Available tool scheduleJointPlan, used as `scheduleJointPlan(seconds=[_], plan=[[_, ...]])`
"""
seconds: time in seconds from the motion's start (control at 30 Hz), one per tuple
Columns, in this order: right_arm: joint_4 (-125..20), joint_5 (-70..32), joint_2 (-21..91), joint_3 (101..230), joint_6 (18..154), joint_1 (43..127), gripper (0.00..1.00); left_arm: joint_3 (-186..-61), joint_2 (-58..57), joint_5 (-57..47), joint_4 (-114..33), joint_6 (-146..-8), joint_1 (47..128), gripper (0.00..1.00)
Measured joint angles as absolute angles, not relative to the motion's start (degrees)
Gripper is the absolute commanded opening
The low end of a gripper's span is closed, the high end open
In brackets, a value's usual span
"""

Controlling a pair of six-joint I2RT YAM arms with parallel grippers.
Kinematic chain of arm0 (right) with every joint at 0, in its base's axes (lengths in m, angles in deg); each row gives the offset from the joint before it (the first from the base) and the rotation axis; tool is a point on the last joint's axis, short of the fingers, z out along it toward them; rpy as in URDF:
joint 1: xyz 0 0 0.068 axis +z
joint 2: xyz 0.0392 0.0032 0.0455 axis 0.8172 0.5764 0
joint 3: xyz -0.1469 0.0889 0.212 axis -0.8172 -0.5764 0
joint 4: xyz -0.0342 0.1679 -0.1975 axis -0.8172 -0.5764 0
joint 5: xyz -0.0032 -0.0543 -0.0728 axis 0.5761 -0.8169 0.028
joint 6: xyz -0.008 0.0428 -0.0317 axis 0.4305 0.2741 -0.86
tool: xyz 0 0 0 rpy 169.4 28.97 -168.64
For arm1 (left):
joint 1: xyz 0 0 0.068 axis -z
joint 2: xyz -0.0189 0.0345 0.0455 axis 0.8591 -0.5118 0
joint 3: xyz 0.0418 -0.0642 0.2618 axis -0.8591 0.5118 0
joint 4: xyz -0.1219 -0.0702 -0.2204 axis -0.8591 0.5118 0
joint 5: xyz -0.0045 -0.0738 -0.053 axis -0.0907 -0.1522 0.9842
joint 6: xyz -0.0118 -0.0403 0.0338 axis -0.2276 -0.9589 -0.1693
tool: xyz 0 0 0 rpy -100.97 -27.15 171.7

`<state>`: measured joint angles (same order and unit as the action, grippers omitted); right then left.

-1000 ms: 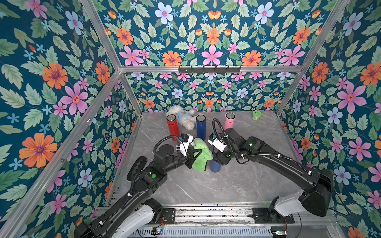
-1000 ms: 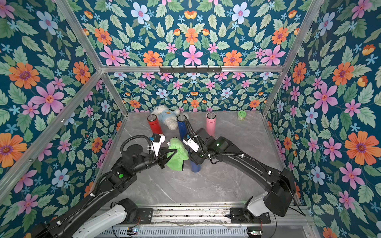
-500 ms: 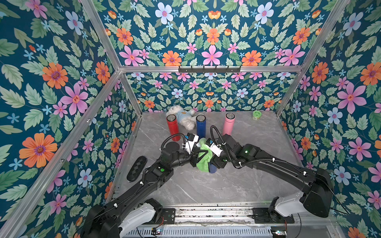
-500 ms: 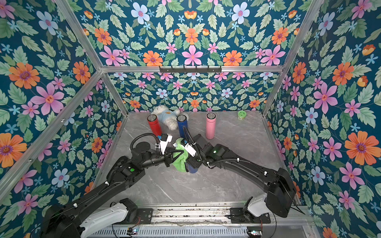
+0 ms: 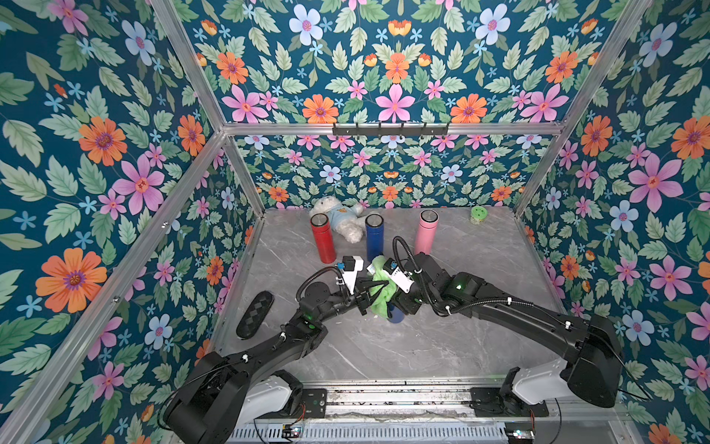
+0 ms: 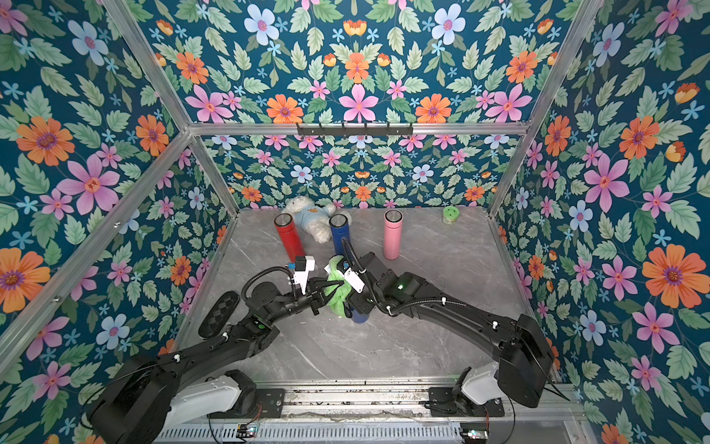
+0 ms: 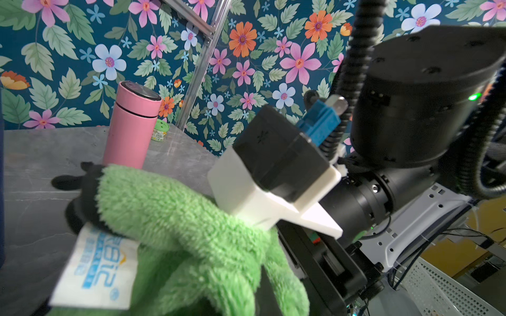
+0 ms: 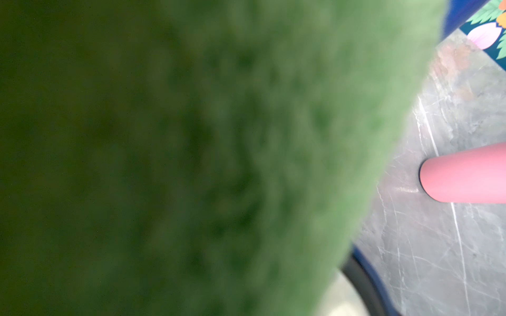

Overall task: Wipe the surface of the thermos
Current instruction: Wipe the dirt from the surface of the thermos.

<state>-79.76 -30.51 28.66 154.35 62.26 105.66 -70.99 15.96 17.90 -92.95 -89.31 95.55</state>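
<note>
A dark blue thermos hangs tilted just above the table at mid-floor, and only its lower end shows in both top views. My right gripper is shut on it from the right. A fluffy green cloth lies over the thermos's upper part, and my left gripper is shut on it from the left. In the left wrist view the cloth and its white label hide my jaws. The cloth fills most of the right wrist view, with a dark blue edge of the thermos beside it.
A red thermos, another blue one and a pink one stand at the back, with a white plush toy behind them. A small green jar sits back right. A black oval object lies by the left wall.
Both grippers have drawn together. The left one carried the cloth rightward onto the thermos, and the right one brought the thermos leftward, so the cloth now covers its upper part.
</note>
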Motion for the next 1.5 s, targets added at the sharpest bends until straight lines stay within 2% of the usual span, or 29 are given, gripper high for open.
scheduleJointPlan(seconds=[0.33, 0.73, 1.03, 1.5], plan=[[-77.94, -30.64, 27.85, 153.08, 61.69, 106.0, 0.0, -67.45, 16.79, 15.32, -99.29, -90.71, 95.27, 0.0], [-76.76, -30.86, 27.5, 152.23, 62.32, 106.0, 0.0, -66.05, 9.25, 12.32, -104.9, -95.06, 94.37, 0.0], [-74.6, -31.14, 26.03, 149.91, 62.98, 106.0, 0.0, -67.45, -0.17, 13.09, -113.69, -98.29, 94.26, 0.0], [-71.65, -33.17, 19.69, 143.42, 65.03, 106.14, 0.0, -66.18, -22.57, 13.37, -126.61, -102.64, 96.25, 0.0]])
